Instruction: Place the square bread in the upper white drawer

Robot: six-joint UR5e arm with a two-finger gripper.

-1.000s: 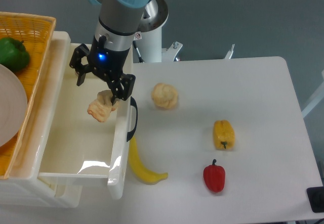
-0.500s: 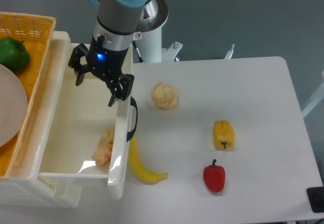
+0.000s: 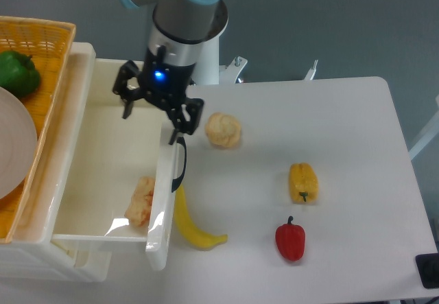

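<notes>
The square bread point(image 3: 141, 200) lies on the floor of the upper white drawer point(image 3: 89, 173), near its front right corner, just behind the wall with the dark handle point(image 3: 180, 169). My gripper point(image 3: 152, 124) hangs open above the drawer's right side, well above and behind the bread, with nothing between its fingers. One finger point(image 3: 126, 109) is over the drawer's inside and the other sits over the front wall.
An orange wicker basket point(image 3: 51, 43) with a green pepper point(image 3: 17, 73) and a white plate point(image 3: 15, 143) sits at left. On the table lie a round bun point(image 3: 223, 130), banana point(image 3: 190, 225), yellow pepper point(image 3: 302, 182) and red pepper point(image 3: 290, 241).
The bread left my open fingers and dropped to the drawer floor. Since then my gripper has shifted right, toward the drawer's front wall.
</notes>
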